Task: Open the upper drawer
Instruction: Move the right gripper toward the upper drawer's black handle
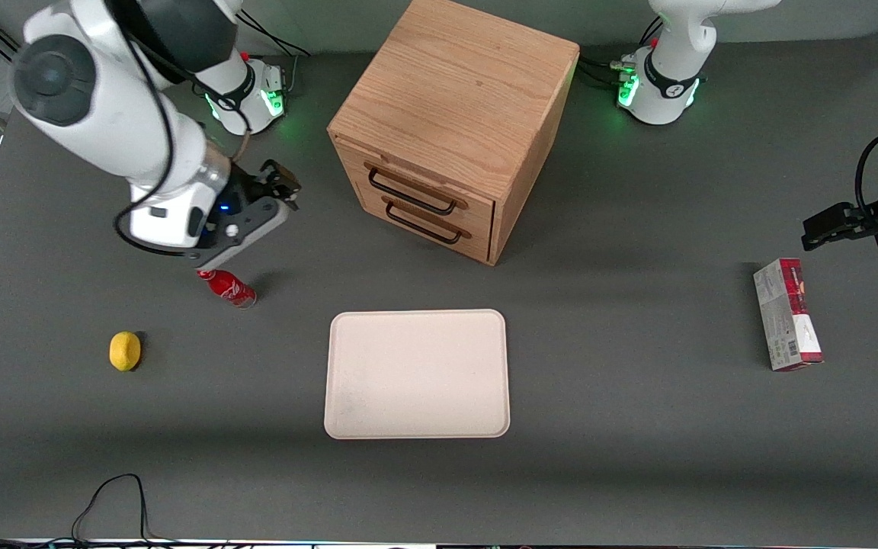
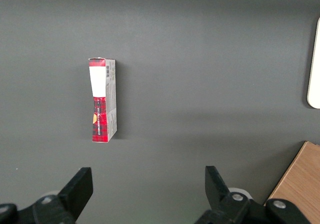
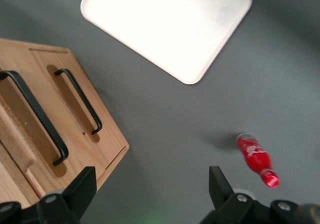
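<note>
The light oak cabinet [image 1: 458, 99] stands at the table's middle, farther from the front camera than the tray. Its upper drawer [image 1: 424, 187] looks shut, with its thin black handle [image 1: 411, 192] above the lower drawer's handle [image 1: 424, 223]. In the right wrist view the upper drawer's handle [image 3: 34, 118] lies beside the lower one [image 3: 78, 99]. My right gripper [image 1: 284, 187] hangs open and empty above the table, off the cabinet's front toward the working arm's end, clear of both handles. In the right wrist view the gripper [image 3: 151, 186] has only grey table between its fingers.
A cream tray [image 1: 417, 374] lies in front of the cabinet, nearer the front camera. A red cola bottle [image 1: 227, 287] lies just below my gripper, and a lemon [image 1: 125, 351] lies nearer the camera. A red and white box [image 1: 786, 314] lies toward the parked arm's end.
</note>
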